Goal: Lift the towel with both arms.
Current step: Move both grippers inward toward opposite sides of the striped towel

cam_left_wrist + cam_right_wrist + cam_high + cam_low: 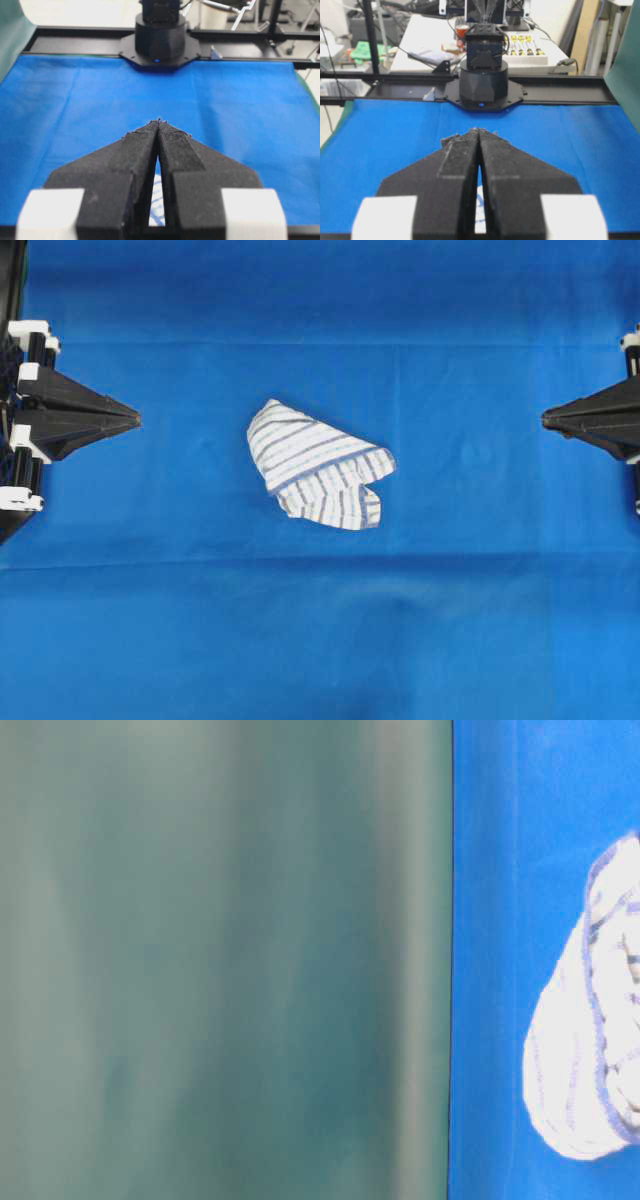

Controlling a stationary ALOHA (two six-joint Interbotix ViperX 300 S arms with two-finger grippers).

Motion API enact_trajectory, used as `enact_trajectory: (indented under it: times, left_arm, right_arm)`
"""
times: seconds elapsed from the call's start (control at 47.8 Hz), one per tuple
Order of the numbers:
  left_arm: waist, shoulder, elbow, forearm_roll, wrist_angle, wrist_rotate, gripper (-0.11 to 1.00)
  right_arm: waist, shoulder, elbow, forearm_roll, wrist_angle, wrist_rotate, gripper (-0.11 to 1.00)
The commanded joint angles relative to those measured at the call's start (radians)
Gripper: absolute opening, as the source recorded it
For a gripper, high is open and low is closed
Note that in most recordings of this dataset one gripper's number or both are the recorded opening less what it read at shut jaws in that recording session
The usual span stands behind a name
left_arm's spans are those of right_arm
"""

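The towel (318, 466), white with thin blue-grey stripes and a blue hem, lies crumpled in the middle of the blue table cloth (320, 640); the table-level view catches part of it (590, 1050) at the right edge. My left gripper (136, 419) rests at the left side, shut, with nothing held, well apart from the towel. At the right edge my right gripper (545, 419) is shut and holds nothing. Both point at the towel. In each wrist view the fingertips meet (159, 121) (479, 131), and a sliver of towel (157, 200) (480, 210) shows through the slit behind them.
The opposite arm's black base (160, 42) (482, 82) stands at the far edge of the cloth in each wrist view. A green backdrop (220, 960) fills the left of the table-level view. Benches with clutter (430, 40) lie beyond the table.
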Motion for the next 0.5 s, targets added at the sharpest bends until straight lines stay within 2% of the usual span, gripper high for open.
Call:
enact_trajectory:
  times: [0.0, 0.209, 0.481]
  left_arm:
    - [-0.028, 0.011, -0.029, -0.017, -0.008, -0.005, 0.0]
    - [-0.048, 0.046, -0.046, -0.017, 0.012, 0.006, 0.0]
    - [-0.048, 0.198, -0.06, -0.017, 0.012, -0.005, 0.0]
  right_arm:
    - [-0.003, 0.011, -0.025, 0.002, -0.002, 0.002, 0.0]
    - [0.02, 0.081, -0.084, 0.002, 0.084, 0.006, 0.0]
    - [0.028, 0.264, -0.147, 0.0, 0.164, 0.028, 0.0]
